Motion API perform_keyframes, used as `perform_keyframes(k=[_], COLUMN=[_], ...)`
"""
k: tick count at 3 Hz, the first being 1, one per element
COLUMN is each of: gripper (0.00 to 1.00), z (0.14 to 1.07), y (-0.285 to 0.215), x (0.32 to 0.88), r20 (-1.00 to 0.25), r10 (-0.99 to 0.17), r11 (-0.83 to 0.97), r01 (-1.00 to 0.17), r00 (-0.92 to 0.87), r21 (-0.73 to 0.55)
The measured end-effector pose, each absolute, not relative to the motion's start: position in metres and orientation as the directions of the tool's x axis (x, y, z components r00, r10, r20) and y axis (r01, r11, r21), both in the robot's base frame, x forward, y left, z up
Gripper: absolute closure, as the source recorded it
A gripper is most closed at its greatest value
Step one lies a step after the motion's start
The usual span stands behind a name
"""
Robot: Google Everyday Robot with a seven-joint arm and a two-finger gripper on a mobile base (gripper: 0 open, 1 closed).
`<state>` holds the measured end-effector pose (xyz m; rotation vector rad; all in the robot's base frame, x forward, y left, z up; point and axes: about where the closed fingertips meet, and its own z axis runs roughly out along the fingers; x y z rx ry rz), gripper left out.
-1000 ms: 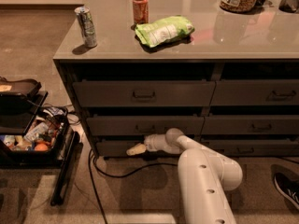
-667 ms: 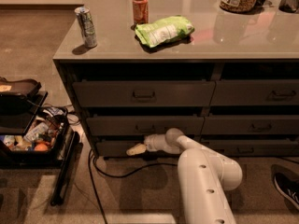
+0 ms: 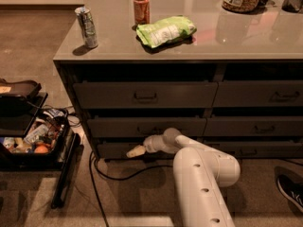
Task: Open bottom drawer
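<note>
Though partly behind the arm (image 3: 203, 174), bottom drawer (image 3: 111, 150) with jaws low at its front, their spread unclear.

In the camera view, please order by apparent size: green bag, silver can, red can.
Green bag, largest.
Silver can, next.
Red can, smallest, though it stands farther back, so the two cans may really match.
The gripper is low, by the bottom drawer.

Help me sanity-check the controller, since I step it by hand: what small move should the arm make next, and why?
Probably a short move to bring the jaws onto the grey cabinet's bottom handle, then close them. The gripper is at the front of the slim, dark grey-brown bottom drawer, near its middle, where the white arm hides the handle. That drawer looks shut.
</note>
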<state>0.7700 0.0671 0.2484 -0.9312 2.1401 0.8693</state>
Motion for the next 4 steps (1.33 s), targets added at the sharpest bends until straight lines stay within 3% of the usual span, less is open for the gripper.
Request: perform_keyframes(k=[2,4], gripper=[0.00,0.42], z=[0.229,0.229], y=[0.080,0.080], x=[0.766,0.764], r20=[-0.704,-0.704], r10=[-0.380,-0.380], r11=[0.478,0.478], r01=[-0.779,-0.779], r00=[-0.599,-0.599], r21=[0.405,0.405])
